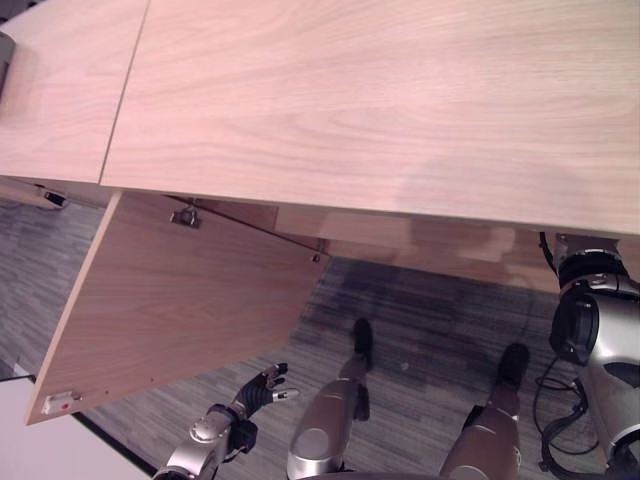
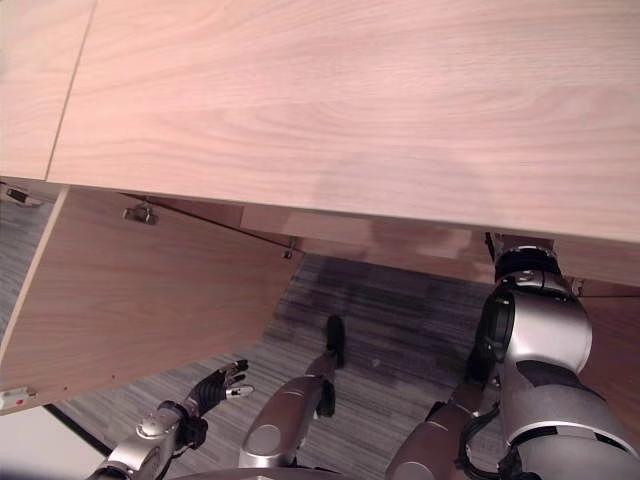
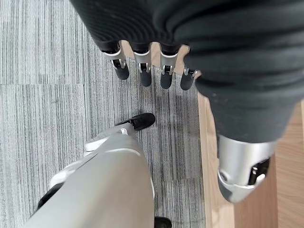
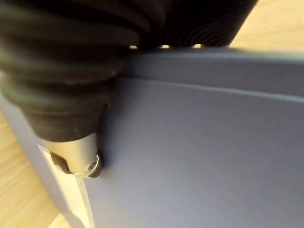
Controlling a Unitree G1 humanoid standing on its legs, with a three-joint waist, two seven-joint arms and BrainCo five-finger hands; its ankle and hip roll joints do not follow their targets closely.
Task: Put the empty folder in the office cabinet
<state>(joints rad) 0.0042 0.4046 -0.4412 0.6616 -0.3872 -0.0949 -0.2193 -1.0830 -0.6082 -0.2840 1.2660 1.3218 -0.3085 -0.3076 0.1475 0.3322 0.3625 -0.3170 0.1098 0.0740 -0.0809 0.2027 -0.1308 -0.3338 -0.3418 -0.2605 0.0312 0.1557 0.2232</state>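
A blue folder [image 4: 199, 156] fills the right wrist view. My right hand [image 4: 78, 154] is shut on it, with the thumb pressed on its face and the fingers over its top edge. Light wood [image 4: 280, 28] of the cabinet lies close behind the folder. In the eye views my right arm [image 2: 535, 330] reaches in under the wooden cabinet top [image 1: 380, 100], which hides the hand and the folder. My left hand [image 1: 262, 388] hangs low over the floor beside the open cabinet door [image 1: 180, 300], fingers straight and holding nothing.
The door swings out to the left on a metal hinge [image 1: 184, 215]. Grey striped carpet [image 1: 420, 330] covers the floor in front of the cabinet. A second cabinet section [image 1: 60, 90] adjoins on the left.
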